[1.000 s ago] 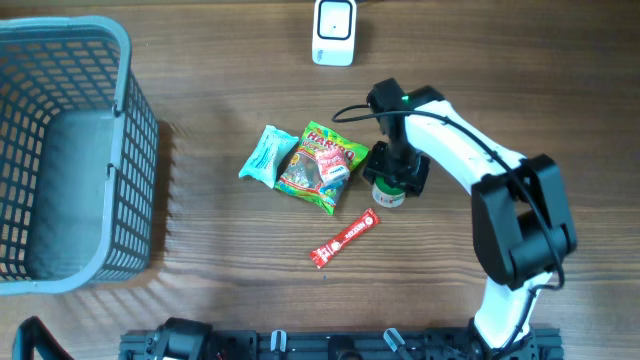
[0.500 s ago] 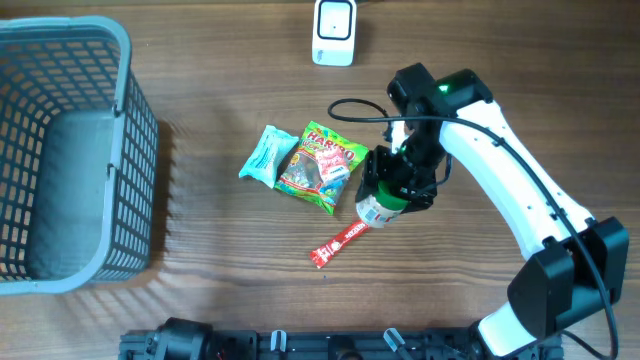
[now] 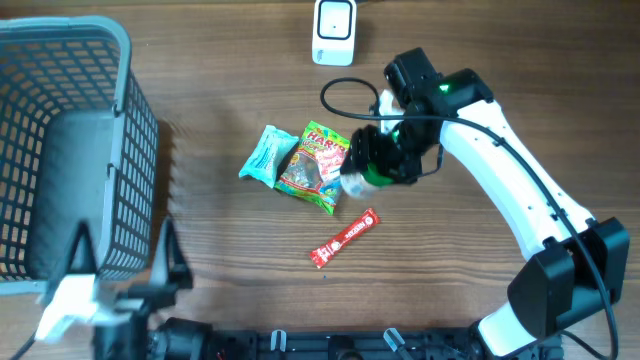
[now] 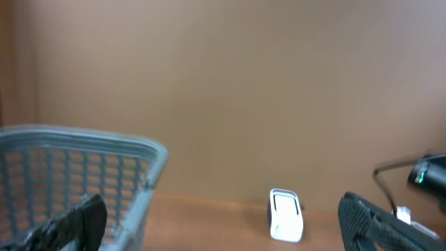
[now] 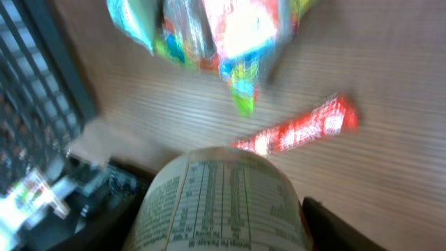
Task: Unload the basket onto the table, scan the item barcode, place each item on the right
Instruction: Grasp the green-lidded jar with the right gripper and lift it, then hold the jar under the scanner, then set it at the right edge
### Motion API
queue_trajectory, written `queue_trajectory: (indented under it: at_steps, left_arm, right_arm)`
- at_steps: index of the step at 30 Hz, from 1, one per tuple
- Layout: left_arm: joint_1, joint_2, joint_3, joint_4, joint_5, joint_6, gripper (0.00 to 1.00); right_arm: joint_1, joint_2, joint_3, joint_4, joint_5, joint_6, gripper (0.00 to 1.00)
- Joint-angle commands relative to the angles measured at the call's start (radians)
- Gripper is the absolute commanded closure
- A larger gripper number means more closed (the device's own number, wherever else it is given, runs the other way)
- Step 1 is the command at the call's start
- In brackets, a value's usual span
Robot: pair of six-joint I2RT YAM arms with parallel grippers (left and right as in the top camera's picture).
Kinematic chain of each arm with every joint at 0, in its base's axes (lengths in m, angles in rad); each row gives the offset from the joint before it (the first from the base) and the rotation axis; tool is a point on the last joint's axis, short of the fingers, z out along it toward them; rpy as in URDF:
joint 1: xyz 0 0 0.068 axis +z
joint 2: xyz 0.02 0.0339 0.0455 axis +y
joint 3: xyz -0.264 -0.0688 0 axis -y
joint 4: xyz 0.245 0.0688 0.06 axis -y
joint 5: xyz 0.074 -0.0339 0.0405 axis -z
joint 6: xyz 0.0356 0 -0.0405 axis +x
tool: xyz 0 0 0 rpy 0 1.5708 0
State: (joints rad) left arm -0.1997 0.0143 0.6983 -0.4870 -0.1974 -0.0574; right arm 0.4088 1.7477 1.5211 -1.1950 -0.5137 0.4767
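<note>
one labelled container [image 3: 358, 181] between right fingers [image 5: 341, 230]

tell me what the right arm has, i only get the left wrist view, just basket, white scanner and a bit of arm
Observer: The right gripper is shut on a small bottle, held in the air.
Operator: is it at the scanner
Observer: No. From overhead, the bottle hangs over the edge of the Haribo bag; the scanner sits well beyond it, at the top of that view.
Operator: barcode showing?
Observer: The right wrist view shows only a nutrition table on the label; no barcode is visible there.
</note>
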Motion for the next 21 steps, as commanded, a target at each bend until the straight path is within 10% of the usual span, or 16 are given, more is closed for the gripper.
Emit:
queue_trajectory:
  at_steps: [1,21]
  left_arm:
    - [0.006,-0.009,-0.25,0.179,0.08,-0.05,0.0]
    - [0.006,-0.008,-0.521,0.101,0.072,-0.058,0.0]
  right_arm:
    - [-0.004,-0.026,0.02,0.166,0.148,-0.007,0.46]
    - [0.004,0.499,0.016,1.765,0.768,-0.521,0.47]
